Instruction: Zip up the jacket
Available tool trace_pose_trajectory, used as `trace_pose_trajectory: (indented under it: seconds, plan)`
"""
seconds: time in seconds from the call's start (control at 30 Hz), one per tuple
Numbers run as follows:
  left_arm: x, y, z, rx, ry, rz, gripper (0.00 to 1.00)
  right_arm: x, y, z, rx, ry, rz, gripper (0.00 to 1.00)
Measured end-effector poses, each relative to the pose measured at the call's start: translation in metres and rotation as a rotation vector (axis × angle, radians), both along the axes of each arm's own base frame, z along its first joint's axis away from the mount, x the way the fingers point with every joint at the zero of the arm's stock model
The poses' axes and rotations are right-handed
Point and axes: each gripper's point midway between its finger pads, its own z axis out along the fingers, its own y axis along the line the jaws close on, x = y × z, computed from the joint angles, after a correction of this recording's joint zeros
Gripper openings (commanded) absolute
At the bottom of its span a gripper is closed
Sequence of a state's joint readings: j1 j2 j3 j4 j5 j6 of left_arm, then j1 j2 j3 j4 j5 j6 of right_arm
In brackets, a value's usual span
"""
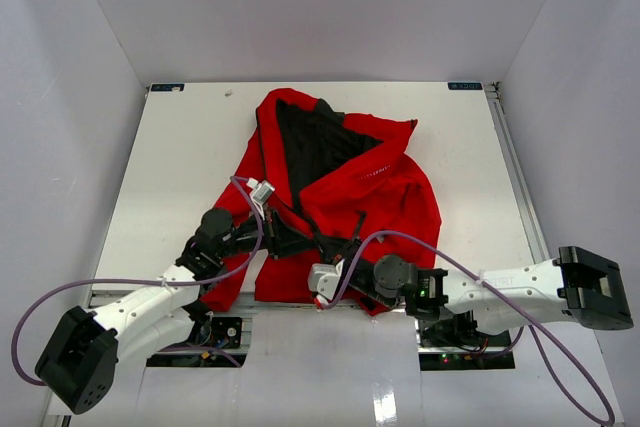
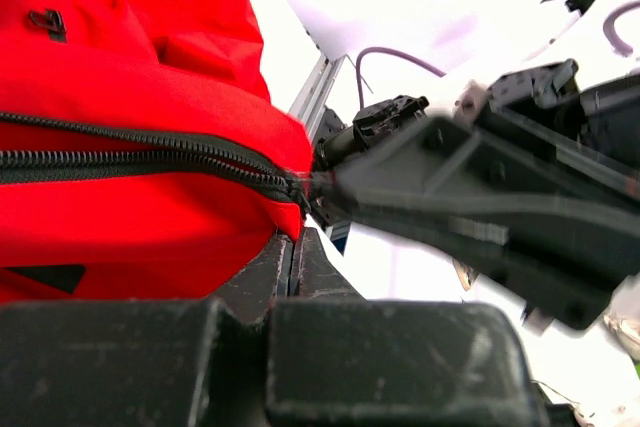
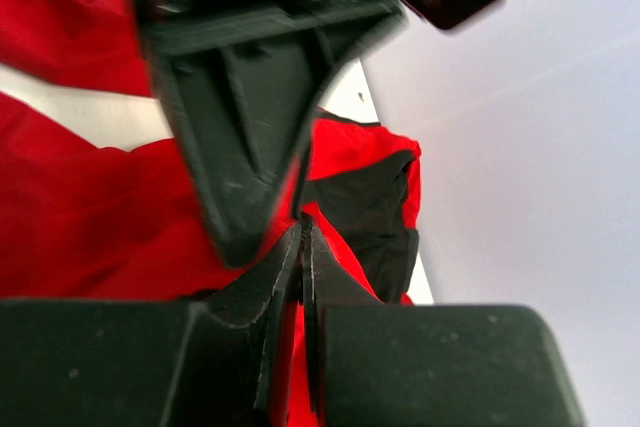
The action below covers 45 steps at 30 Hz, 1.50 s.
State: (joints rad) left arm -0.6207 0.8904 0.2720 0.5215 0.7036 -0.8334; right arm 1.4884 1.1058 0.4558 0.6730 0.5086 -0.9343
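White tabletop (image 1: pixel 180 167) between pale walls (image 1: pixel 60 97) carries a bright red fabric jacket with black lining (image 1: pixel 390 197), spread out beyond both fingertips. Left gripper (image 2: pixel 296 247) is clenched tight, tips touching the hem just under the dark front zipper (image 2: pixel 150 159); right gripper (image 3: pixel 303 237) meets it there, pinching the zipper's lower end
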Motion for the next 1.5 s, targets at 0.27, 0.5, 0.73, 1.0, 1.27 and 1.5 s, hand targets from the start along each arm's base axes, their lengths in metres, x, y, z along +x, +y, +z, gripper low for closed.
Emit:
trace_pose_trajectory:
  seconds: [0.27, 0.5, 0.73, 1.0, 1.27, 1.5]
  plan:
    - [0.001, 0.002, 0.005, -0.012, -0.029, 0.018, 0.0, 0.015, -0.001, 0.009, 0.06, 0.174, 0.055, 0.08]
    - [0.004, 0.003, 0.006, -0.013, -0.033, 0.031, 0.0, 0.027, 0.003, 0.014, 0.041, 0.295, 0.109, 0.08]
    - [0.005, 0.003, 0.005, -0.011, -0.032, 0.036, 0.0, 0.04, 0.002, 0.014, 0.042, 0.349, 0.138, 0.08]
    - [0.004, 0.004, -0.004, 0.008, -0.011, 0.038, 0.0, 0.064, 0.015, -0.007, 0.002, 0.383, 0.114, 0.08]
    - [0.002, 0.005, -0.017, 0.041, 0.032, 0.031, 0.0, 0.105, 0.025, -0.03, -0.012, 0.404, 0.044, 0.08]
    - [0.002, 0.006, -0.024, 0.067, 0.043, 0.037, 0.0, 0.151, 0.034, -0.026, 0.048, 0.378, -0.023, 0.08]
